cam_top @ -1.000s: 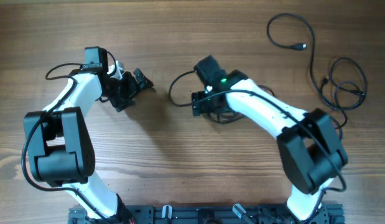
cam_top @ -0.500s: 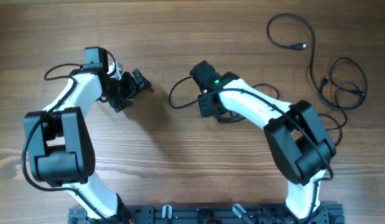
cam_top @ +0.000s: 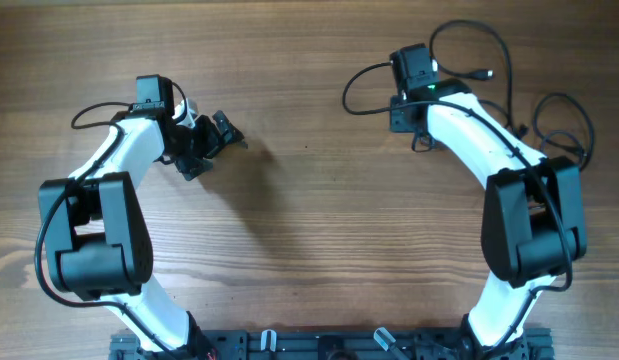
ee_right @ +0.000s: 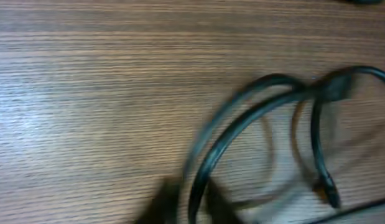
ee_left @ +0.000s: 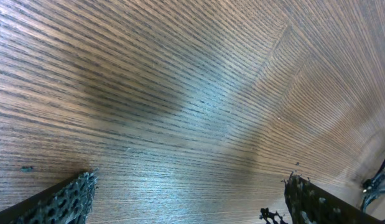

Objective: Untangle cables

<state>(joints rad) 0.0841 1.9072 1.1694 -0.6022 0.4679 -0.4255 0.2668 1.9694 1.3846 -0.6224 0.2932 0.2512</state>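
Cords point(ee_right: 239, 118): thin, black, limp and light. I judge they'll drag and snag on each other sooner than lift clean. One strand runs between the tips of the R pincer point(ee_right: 189, 205). Tips look narrow, but the view's blurred, so I can't tell if it's pinched. Remaining loops lie to that pincer's right and ahead of it. Best hold, imo: near a plug point(cam_top: 486, 74), not mid-loop. L pincer point(cam_top: 229, 132) is wide, empty, well apart from all cords. Obstruction: R arm's own wire point(cam_top: 347, 95) loops just beside the R pincer.
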